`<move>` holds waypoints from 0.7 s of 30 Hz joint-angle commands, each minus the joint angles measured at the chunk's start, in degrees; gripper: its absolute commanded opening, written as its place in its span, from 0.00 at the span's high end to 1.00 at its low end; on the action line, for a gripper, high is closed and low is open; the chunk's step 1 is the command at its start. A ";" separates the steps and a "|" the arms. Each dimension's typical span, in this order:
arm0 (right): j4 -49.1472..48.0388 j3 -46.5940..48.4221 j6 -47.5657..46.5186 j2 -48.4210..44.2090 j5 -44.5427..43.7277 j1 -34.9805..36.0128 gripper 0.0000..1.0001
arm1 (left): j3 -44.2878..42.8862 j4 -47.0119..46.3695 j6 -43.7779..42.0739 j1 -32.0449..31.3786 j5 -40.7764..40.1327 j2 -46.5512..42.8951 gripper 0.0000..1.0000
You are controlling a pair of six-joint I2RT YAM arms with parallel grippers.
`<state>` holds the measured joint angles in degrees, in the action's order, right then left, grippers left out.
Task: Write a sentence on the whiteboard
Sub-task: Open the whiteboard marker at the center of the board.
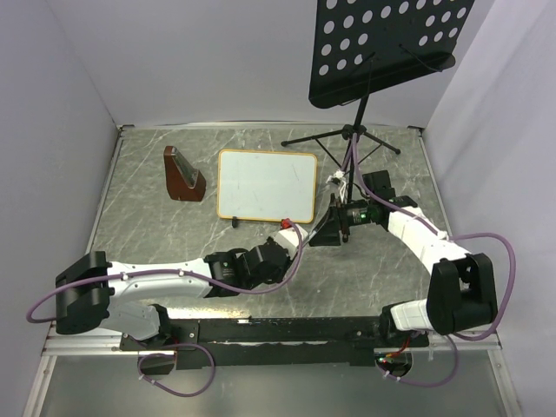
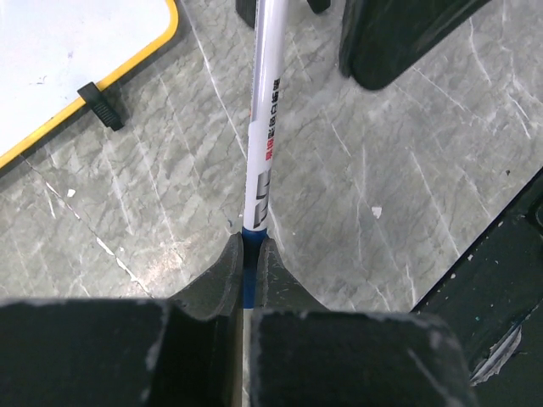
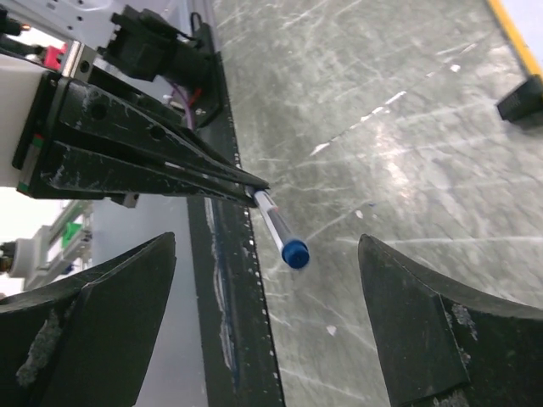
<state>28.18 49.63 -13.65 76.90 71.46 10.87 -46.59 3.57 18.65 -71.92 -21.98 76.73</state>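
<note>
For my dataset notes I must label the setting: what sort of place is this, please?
Probably a robot lab work cell: a left arm and a right arm mounted on a marble-patterned table, with plain pale walls closing it in.

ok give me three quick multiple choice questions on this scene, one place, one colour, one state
1. Where is the brown wooden stand relative to the whiteboard? A left of it B on it C right of it
2. What colour is the cap of the marker? A red B blue C green
3. How is the left claw? A wide open B out of view C shut on the marker
Answers: A, it sits off the board's left edge; B, the right wrist view shows blue; C, it pinches the blue end.
</note>
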 commanded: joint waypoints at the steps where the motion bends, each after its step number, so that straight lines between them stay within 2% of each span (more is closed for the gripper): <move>1: -4.45 1.52 3.98 1.84 3.68 1.43 0.10 | -0.78 -4.79 -0.90 0.38 -0.96 -0.70 0.99; 6: -6.03 1.79 6.79 3.34 4.83 2.04 0.20 | -1.40 -5.42 -0.73 0.73 -0.26 -0.35 0.99; 11: -6.56 1.79 7.85 3.69 5.09 2.66 0.39 | -1.93 -5.42 -0.64 0.99 0.09 0.00 0.99; 21: -5.95 2.67 7.85 5.36 5.27 4.07 0.42 | -2.98 -5.60 -0.90 1.26 1.41 0.70 0.99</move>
<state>23.51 49.63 -5.78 80.97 74.54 14.31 -46.68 0.25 18.65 -71.00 -21.28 76.79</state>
